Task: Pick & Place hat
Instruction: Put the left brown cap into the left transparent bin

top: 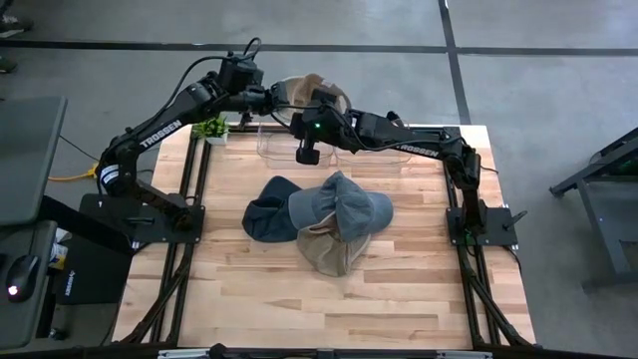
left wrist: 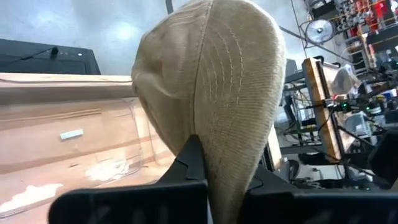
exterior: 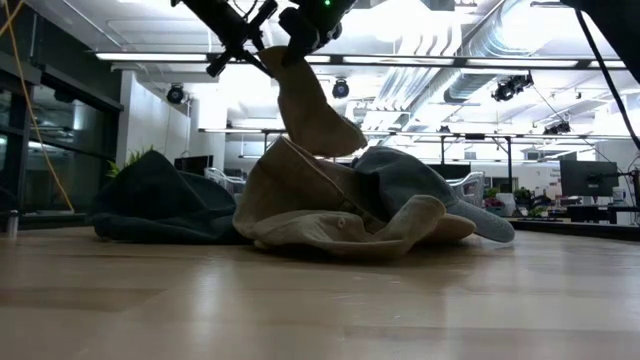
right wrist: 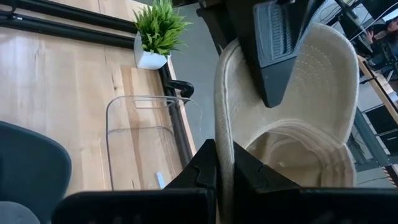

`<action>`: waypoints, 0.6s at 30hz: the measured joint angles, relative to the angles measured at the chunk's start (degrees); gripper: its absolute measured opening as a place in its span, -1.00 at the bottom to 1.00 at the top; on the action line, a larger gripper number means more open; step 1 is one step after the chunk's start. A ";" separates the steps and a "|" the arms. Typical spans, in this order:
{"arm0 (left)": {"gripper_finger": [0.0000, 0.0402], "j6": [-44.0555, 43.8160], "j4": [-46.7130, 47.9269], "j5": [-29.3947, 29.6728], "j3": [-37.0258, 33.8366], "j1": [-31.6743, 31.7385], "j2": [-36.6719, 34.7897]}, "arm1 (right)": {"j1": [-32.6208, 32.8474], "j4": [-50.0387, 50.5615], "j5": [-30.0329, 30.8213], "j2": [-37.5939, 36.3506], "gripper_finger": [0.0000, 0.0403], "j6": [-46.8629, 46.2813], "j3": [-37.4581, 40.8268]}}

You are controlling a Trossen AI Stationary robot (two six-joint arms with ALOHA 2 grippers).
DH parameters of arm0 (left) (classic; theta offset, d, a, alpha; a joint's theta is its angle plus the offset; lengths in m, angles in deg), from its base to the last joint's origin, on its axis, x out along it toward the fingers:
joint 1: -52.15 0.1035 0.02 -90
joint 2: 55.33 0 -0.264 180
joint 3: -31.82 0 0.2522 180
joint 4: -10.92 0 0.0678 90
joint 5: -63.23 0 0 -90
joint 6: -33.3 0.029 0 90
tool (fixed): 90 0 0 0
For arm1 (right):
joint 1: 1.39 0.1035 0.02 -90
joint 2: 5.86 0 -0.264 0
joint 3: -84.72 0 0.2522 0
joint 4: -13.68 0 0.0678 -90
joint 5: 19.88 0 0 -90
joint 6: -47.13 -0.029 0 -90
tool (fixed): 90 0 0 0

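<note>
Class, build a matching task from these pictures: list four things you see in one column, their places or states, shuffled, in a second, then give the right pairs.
Things
1. tan cap
2. potted plant
3. clear bin
4. pile of hats

Places or states
A. lying at the table's middle
B. held in the air by both the left gripper and the right gripper
C. at the far left corner of the table
D. standing at the far edge, under the grippers

Pairs: 1-B, 2-C, 3-D, 4-A

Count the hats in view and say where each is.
4, perhaps more hidden: a beige cap held aloft over the clear bin; a dark blue hat, a grey-blue cap and a tan hat piled mid-table.
</note>
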State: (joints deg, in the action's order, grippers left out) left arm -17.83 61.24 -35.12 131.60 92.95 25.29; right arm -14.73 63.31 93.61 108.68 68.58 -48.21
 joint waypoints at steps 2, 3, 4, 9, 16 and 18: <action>-0.99 0.47 0.55 0.12 0.00 0.00 0.00 | 0.15 0.22 -0.07 0.00 -0.95 -0.04 0.00; -0.99 1.15 0.95 0.08 0.00 0.00 0.00 | 0.27 0.23 -0.05 0.00 -0.92 -0.12 0.00; -1.00 1.70 1.18 0.05 0.00 0.00 0.00 | 0.30 0.23 -0.04 0.00 -0.88 -0.24 0.00; -0.99 4.18 2.05 0.80 0.00 0.09 -0.07 | 0.94 0.36 -0.05 -0.02 -0.62 -0.89 0.00; -1.00 6.99 5.02 3.48 0.00 0.09 -0.07 | 1.87 1.64 0.10 -0.34 -0.37 -3.39 0.00; -1.00 7.93 5.47 4.47 0.00 0.10 -0.33 | 2.14 2.34 0.59 -0.94 -0.32 -3.47 0.00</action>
State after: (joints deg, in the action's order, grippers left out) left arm -9.91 66.71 -30.65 131.60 93.05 24.96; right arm -12.59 65.65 94.20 107.74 65.11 -48.21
